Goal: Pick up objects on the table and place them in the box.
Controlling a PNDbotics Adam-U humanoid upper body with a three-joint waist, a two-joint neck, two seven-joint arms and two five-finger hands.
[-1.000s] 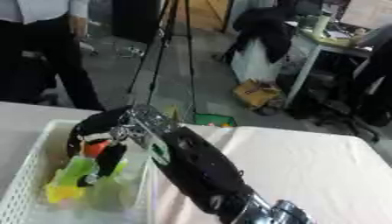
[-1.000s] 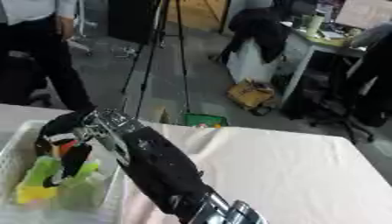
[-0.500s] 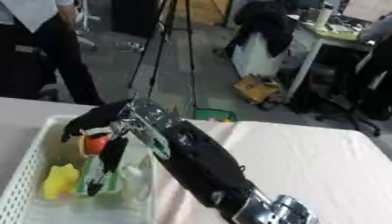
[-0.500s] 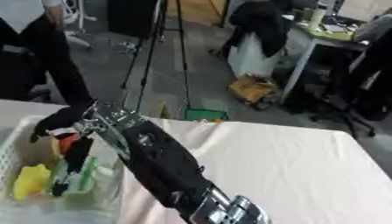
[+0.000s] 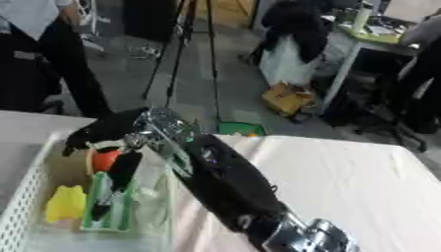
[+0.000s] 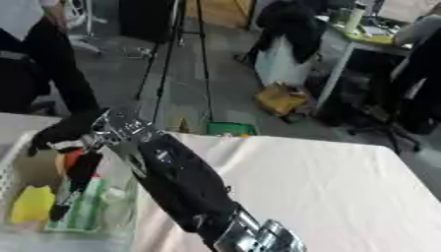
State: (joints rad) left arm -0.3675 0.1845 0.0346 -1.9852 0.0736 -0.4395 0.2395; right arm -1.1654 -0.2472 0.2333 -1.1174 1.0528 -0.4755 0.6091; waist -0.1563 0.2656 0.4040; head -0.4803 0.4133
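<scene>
My right arm reaches across the table from the lower middle to a white lattice box point(image 5: 24, 183) at the left edge. My black right hand point(image 5: 105, 132) hangs over the box, open, with one finger point(image 5: 123, 170) pointing down into it and nothing held. Inside lie a yellow object point(image 5: 65, 204), a green object point(image 5: 110, 211) and an orange-red round thing point(image 5: 104, 159) just under the hand. A clear item point(image 6: 114, 202) rests beside the green one. My left hand shows in neither view.
A cream cloth point(image 5: 353, 172) covers the table to the right of the arm. The table's far edge runs just behind the box, with a tripod point(image 5: 183, 54) standing on the floor beyond it.
The fingers, curled low over the box's contents a second ago, have straightened and spread. The whole view has shifted as the head moved.
</scene>
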